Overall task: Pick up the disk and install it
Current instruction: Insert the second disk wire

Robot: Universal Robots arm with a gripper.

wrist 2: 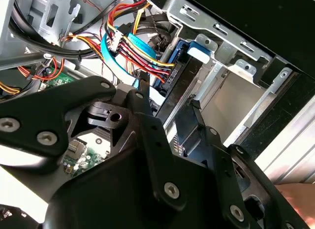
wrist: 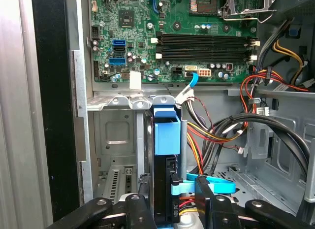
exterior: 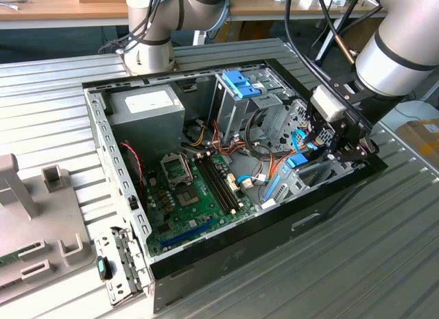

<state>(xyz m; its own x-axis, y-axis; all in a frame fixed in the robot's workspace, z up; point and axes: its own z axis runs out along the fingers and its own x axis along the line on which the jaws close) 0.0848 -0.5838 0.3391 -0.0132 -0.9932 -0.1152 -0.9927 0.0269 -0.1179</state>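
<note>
Exterior view: open computer case [exterior: 206,257] lying on ribbed metal worktop [exterior: 357,264]; green motherboard [exterior: 195,188] exposed, silver drive cage [exterior: 243,103] with blue latch toward far wall. Black pincer [exterior: 341,149] lowered inside case at the exterior view's right, at blue-framed disk [exterior: 300,160] standing on edge in a bay by the case wall.

Second wrist view: black jointed pincer fingers [wrist 2: 147,120] either side of disk [wrist 2: 184,66]; blue plastic carrier, dark drive edge, bundle of red, yellow and black wires [wrist 2: 138,49] plugged at its end.

First wrist view: disk [wrist: 166,160] upright in grey sheet-metal bay, bright blue frame on top, black body below. Pincer [wrist: 170,207] fingers narrowly parted, opening at both disk faces. Flat blue cable [wrist: 214,184] just beside.
</note>
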